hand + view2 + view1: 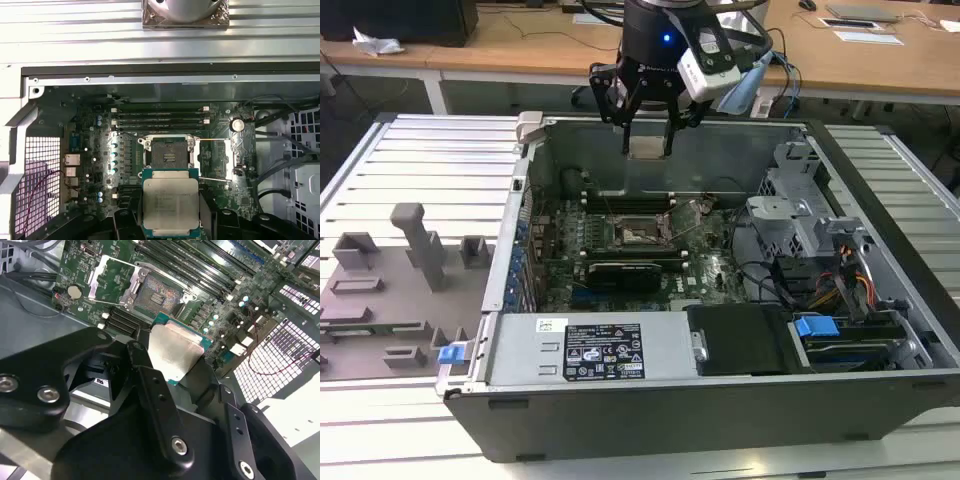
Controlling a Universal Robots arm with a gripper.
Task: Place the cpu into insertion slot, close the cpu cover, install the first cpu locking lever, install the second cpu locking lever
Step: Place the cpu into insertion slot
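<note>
**Figure.** The gripper point(648, 150), its fingers clamped on opposite edges of the cpu point(171, 205), held the chip level above the open computer case point(620, 350). In the exterior view it hung at twelve o'clock from the empty insertion slot point(638, 235). The chip looked light, rigid and smooth-topped, with a probably delicate underside, so edge contact suited it best.

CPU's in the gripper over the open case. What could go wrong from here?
1. The cpu hangs in the gripper short of the insertion slot, whose pin field lies bare; landing off-square could bend pins.
2. The cpu cover stands open beside the slot; chip or gripper might snag it.
</note>
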